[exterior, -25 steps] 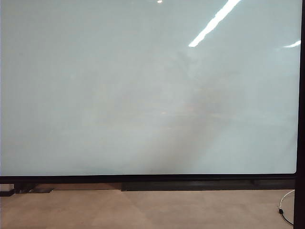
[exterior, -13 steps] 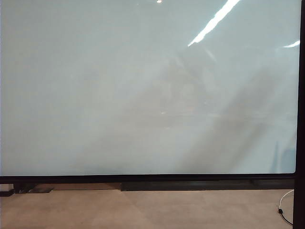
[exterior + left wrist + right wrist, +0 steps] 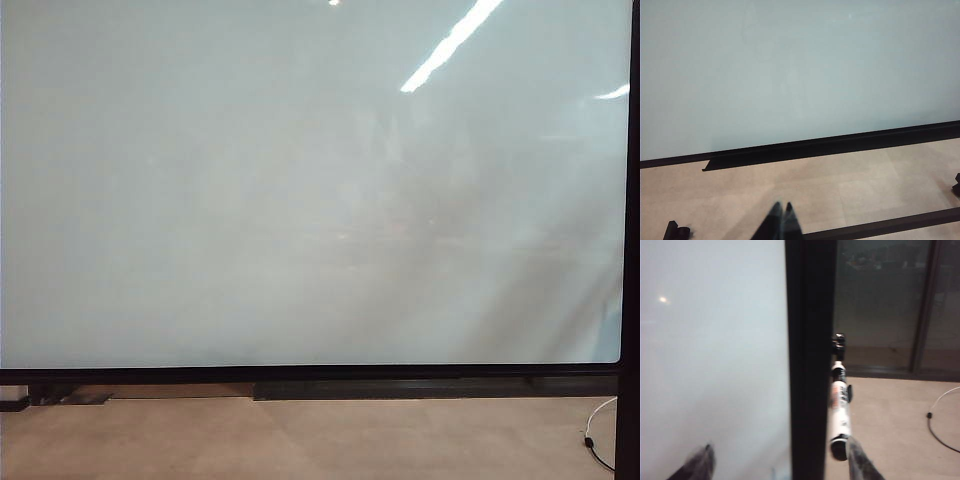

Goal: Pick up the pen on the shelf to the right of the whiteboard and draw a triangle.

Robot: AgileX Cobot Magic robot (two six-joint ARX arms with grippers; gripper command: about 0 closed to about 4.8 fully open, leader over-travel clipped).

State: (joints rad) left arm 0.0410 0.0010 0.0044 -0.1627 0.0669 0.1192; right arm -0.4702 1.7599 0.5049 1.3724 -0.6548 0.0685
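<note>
The whiteboard fills the exterior view, pale and glossy, and no triangle shows on it. Neither gripper appears there. In the right wrist view the pen, white with a dark end, stands along the board's black edge under a small black holder; no shelf shows apart from it. My right gripper is open wide, one finger before the board, the other finger just beside the pen's dark end. My left gripper is shut on nothing, over the floor below the board.
A black rail runs under the board above a beige floor. A white cable lies on the floor at the right, also seen as a cable beyond the pen. Dark glass panels stand behind.
In the exterior view the dim shadow on the board has slid from the middle toward the right edge. Nothing else there has moved.
</note>
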